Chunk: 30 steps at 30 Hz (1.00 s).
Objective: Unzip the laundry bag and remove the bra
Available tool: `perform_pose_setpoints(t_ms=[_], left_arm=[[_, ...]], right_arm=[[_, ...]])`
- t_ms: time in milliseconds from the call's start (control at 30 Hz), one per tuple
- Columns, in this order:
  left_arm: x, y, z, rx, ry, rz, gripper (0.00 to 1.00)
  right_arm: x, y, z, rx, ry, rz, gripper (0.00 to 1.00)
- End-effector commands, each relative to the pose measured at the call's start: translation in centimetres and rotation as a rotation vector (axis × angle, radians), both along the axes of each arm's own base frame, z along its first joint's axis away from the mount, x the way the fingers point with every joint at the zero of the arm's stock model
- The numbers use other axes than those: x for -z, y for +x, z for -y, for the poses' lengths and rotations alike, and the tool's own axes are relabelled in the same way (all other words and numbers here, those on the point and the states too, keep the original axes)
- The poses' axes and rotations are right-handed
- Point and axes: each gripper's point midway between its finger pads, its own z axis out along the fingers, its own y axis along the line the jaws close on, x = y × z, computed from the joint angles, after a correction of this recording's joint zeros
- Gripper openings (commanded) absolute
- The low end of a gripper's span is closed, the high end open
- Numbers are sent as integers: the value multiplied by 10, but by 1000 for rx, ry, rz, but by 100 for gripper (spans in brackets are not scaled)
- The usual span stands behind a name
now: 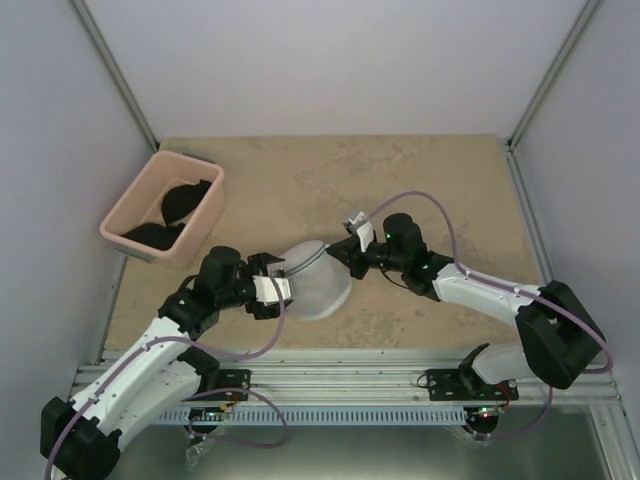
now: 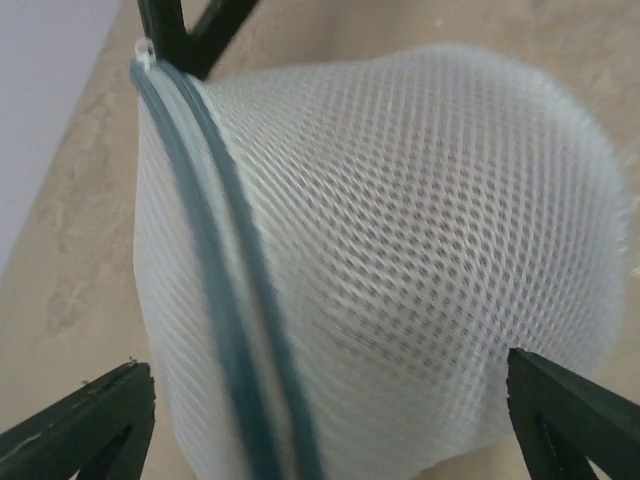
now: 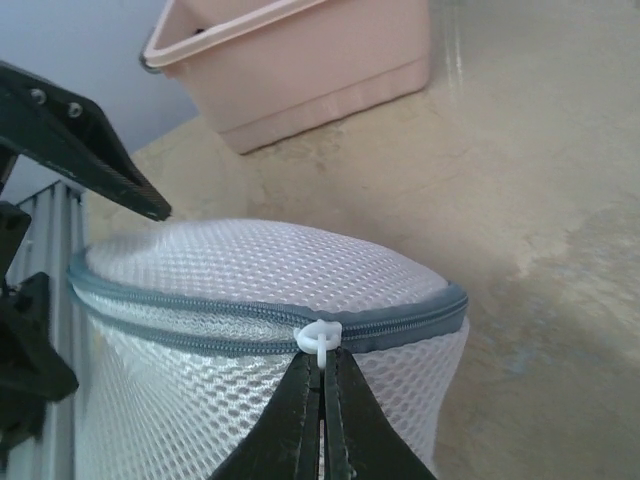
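Note:
The laundry bag (image 1: 318,282), a round white mesh drum with a grey-blue zipper rim (image 2: 225,300), hangs above mid-table between both arms. My left gripper (image 1: 283,280) is open, and its dark fingers (image 2: 85,420) stand wide on either side of the bag (image 2: 420,230) without pinching it. My right gripper (image 3: 321,365) is shut on the small white zipper pull (image 3: 320,338) at the rim. The zipper (image 3: 200,318) gapes left of the pull and is closed to the right of it. The bra is hidden from view.
A pink plastic bin (image 1: 207,205) holding black bras (image 1: 185,200) stands at the back left, and it shows behind the bag in the right wrist view (image 3: 300,70). Grey walls enclose the tan table (image 1: 420,180) on three sides. A metal rail (image 1: 350,375) runs along the near edge.

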Motion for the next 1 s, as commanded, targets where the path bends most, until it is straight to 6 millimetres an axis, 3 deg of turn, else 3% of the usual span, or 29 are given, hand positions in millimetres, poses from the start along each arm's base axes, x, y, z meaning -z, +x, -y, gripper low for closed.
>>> perform_pose_setpoints(t_ms=[0,67,200,400,633,867,967], left_arm=[[-37,-22,12,82,-96,-81,99],[-59,-22,20,85,-185,-102,99],[-85,5,25,-92,-380,-177,94],[-68,12,24,-169,-366,-243,63],[-74,15,23,-169,-369,-211,29],[-63,16,18,-139,-284,-119,2],[-56,15,15,-128,-240,-85,0]], right_arm=[[-28,-4,-20,29,51,20,1],[-34,-12,-30,30,56,13,1],[-53,-23,-46,5,76,33,1],[-69,-38,-58,-23,79,60,0],[-70,-48,-65,-64,79,75,0],[-72,-49,-63,-73,78,96,1],[-67,-43,-55,-54,66,95,1]])
